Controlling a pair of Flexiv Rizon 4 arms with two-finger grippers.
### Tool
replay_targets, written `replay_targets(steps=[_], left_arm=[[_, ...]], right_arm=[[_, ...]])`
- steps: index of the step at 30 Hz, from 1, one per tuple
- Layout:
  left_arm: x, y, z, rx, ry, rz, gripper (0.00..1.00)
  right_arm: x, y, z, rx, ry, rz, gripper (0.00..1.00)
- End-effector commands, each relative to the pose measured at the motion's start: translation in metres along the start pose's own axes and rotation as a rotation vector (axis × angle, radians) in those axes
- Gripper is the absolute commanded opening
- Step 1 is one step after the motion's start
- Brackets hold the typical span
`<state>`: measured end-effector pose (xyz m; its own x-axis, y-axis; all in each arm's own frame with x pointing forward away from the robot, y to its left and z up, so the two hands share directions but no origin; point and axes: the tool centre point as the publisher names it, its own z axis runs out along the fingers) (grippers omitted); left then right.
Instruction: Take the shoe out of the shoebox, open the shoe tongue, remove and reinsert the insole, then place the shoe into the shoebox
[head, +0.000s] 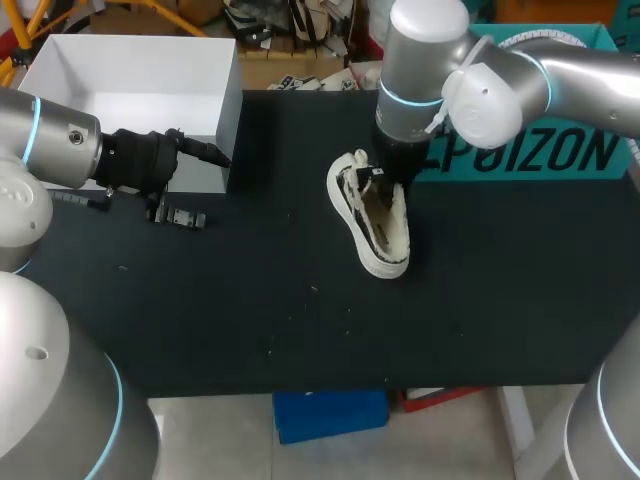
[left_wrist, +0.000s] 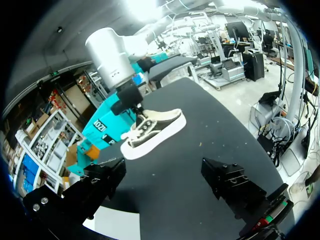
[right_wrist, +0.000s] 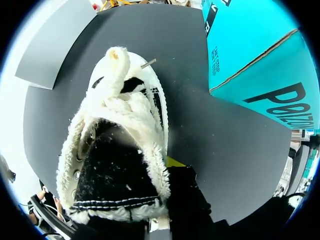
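1. Shoe (head: 370, 215): out of the shoebox (head: 130, 80) and resting on the table (head: 250, 320), slightly right of centre and nearer the far edge than the near one. Its long axis runs roughly from the far edge toward the near edge, with a slight slant. The fleece-lined opening faces up.

2. Right hand (head: 393, 175): descends from above onto the far part of the shoe, at the opening. In the right wrist view the fleece collar and a dark inner piece lie directly against it. Whether that piece is the tongue or the insole cannot be determined. This hand is pinching part of the shoe.

3. Left hand (left_wrist: 164, 172): spread wide and empty. It sits near the far left corner of the table, just beside the shoebox, and is aimed across the table. The shoe lies well ahead of it.

4. Teal box (head: 540, 150): lies at the far right, just beyond the shoe.

5. Assessment: work on the tongue or insole appears to be in hand. The deciding relation is vertical. The right hand is directly over the opening, so any pull runs upward or along the shoe's long axis. The right arm is clearly the nearer of the 2. With nothing bracing the shoe, it may lift with the pull.
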<state>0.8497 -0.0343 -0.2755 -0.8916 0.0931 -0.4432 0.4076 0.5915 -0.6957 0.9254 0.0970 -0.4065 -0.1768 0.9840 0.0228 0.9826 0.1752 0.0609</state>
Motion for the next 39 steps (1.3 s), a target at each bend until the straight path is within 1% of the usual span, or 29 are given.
replay_targets(steps=[1, 5, 7, 8, 10, 17, 20, 22, 25, 27, 28, 30, 31, 39], left_arm=[[0.001, 0.0, 0.001, -0.001, -0.004, 0.002, 1.0], [0.001, 0.0, 0.001, -0.001, -0.004, 0.002, 1.0], [0.001, 0.0, 0.001, -0.001, -0.004, 0.002, 1.0], [0.001, 0.0, 0.001, -0.001, -0.004, 0.002, 1.0], [0.001, 0.0, 0.001, -0.001, -0.004, 0.002, 1.0], [0.001, 0.0, 0.001, -0.001, -0.004, 0.002, 1.0], [0.001, 0.0, 0.001, -0.001, -0.004, 0.002, 1.0], [0.001, 0.0, 0.001, -0.001, -0.004, 0.002, 1.0], [0.001, 0.0, 0.001, -0.001, -0.004, 0.002, 1.0], [0.001, 0.0, 0.001, -0.001, -0.004, 0.002, 1.0], [0.001, 0.0, 0.001, -0.001, -0.004, 0.002, 1.0], [0.001, 0.0, 0.001, -0.001, -0.004, 0.002, 1.0], [0.001, 0.0, 0.001, -0.001, -0.004, 0.002, 1.0], [0.001, 0.0, 0.001, -0.001, -0.004, 0.002, 1.0]], right_arm=[[-0.007, 0.001, -0.019, -0.006, -0.038, -0.043, 0.0], [-0.013, 0.002, -0.063, -0.027, -0.057, -0.084, 0.0], [-0.018, 0.003, -0.086, -0.05, -0.074, -0.087, 0.0], [-0.02, 0.004, -0.092, -0.059, -0.076, -0.087, 0.0], [-0.023, 0.005, -0.113, -0.086, -0.086, -0.089, 0.0], [-0.037, 0.009, -0.164, -0.137, -0.119, -0.142, 0.0], [-0.045, 0.013, -0.186, -0.169, -0.132, -0.217, 0.0], [-0.048, 0.013, -0.199, -0.187, -0.117, -0.317, 0.0], [-0.053, 0.01, -0.212, -0.197, -0.097, -0.503, 0.0], [-0.054, 0.004, -0.219, -0.196, -0.072, -0.654, 0.0], [-0.055, 0.0, -0.222, -0.183, -0.064, -0.739, 0.0], [-0.055, -0.004, -0.227, -0.178, -0.047, -0.847, 0.0], [-0.056, -0.004, -0.228, -0.173, -0.057, -0.874, 0.0], [-0.056, -0.004, -0.228, -0.173, -0.057, -0.874, 0.0]])
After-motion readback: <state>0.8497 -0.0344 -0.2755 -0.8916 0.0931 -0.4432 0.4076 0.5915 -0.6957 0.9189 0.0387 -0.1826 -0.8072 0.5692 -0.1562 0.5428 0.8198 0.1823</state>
